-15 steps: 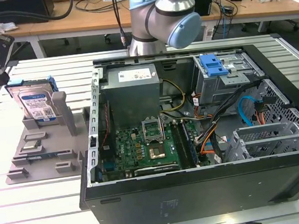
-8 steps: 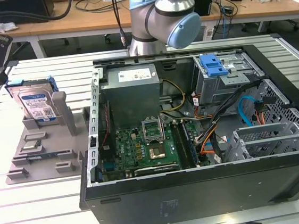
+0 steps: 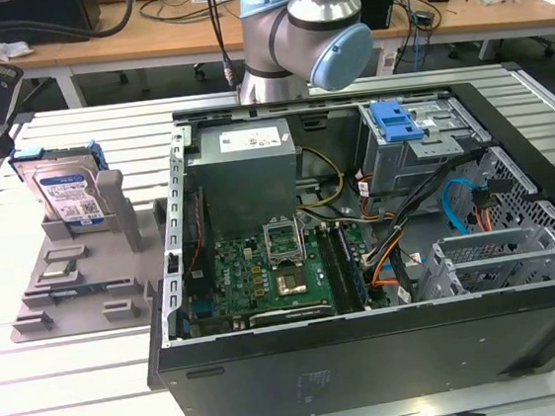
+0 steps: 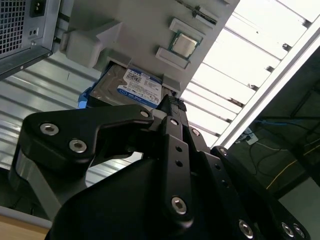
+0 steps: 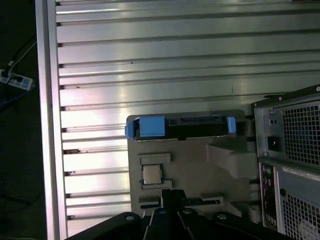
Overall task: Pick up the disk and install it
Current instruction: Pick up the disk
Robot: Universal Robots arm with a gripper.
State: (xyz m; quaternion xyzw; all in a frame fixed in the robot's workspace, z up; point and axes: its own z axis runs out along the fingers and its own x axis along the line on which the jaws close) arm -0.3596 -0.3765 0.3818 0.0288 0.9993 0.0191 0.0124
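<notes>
Plainly, in the exterior view the disk (image 3: 68, 195) is seen standing on edge in the grey holder (image 3: 77, 289) at the upper part of the exterior view's left, well apart from the open computer case (image 3: 373, 357); the arm (image 3: 309, 36) is seen behind the case, so the pick-up is judged not yet made. In the second wrist view the gripper (image 4: 172, 102) is aimed toward the disk (image 4: 142, 87), its fingers drawn together on nothing; a clean grasp is judged to need them parted before the disk is reached. In the first wrist view the disk (image 5: 195, 129) is shown edge-on between its blue rails (image 5: 150, 127); the gripper (image 5: 173, 194) is best centred on that edge and squared to the flat faces, so that the grey holder (image 5: 200, 165) is not struck.
</notes>
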